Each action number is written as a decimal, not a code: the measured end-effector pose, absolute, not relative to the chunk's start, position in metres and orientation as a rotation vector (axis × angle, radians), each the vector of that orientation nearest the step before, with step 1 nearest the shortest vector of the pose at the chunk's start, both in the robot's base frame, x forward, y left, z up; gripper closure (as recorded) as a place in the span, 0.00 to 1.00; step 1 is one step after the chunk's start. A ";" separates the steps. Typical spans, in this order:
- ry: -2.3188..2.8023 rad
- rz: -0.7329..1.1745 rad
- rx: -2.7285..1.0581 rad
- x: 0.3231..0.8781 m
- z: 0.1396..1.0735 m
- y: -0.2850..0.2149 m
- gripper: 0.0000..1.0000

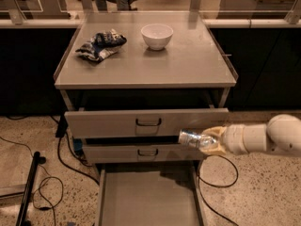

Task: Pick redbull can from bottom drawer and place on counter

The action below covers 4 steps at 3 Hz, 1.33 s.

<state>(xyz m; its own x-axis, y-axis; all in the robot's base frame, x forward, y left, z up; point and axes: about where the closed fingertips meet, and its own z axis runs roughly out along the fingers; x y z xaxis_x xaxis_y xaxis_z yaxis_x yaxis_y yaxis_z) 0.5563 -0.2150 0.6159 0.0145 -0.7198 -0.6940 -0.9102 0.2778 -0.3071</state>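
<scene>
While the bottom drawer (pixel 146 197) stands pulled far out toward the camera, its flat grey tray bare, the can (pixel 190 138) is up in the air, clear of it. The gripper (pixel 204 141) comes in from the right edge of the view on a thick white arm (pixel 263 137), and its pale fingers (pixel 212 144) are pinched on the right end of the can. The can lies about level, with its shiny free end pointing left. It hangs in front of the drawer fronts near their right ends, at the seam between the top drawer (pixel 108 122) and the middle drawer (pixel 113 152), and over the right side of the open tray. It touches neither the tray nor the counter (pixel 155 67). A dark shadow (pixel 176 177) falls on the back right part of the tray, under the can.

Both upper drawers sit slightly open, and each has a black loop handle at the middle of its front.

On the counter, a white bowl (pixel 157 35) stands upright toward the back edge, a little right of the middle. A crumpled blue-and-white snack bag lies near the back left corner, well apart from the bowl. The front half of the counter holds nothing.

On the speckled floor (pixel 263 192), black cables (pixel 60 155) trail along the left side of the cabinet, and another loops beside the right wall of the open drawer
</scene>
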 end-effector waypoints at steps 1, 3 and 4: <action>1.699 0.281 -1.500 0.559 0.659 -0.218 1.00; 1.635 0.285 -1.523 0.565 0.745 -0.220 1.00; 1.587 0.248 -1.533 0.560 0.801 -0.220 1.00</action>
<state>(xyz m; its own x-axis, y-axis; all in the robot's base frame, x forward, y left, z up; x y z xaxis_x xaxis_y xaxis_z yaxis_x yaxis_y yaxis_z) 0.5601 -0.2201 0.8012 0.1605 -0.7029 -0.6929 -0.8808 0.2148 -0.4219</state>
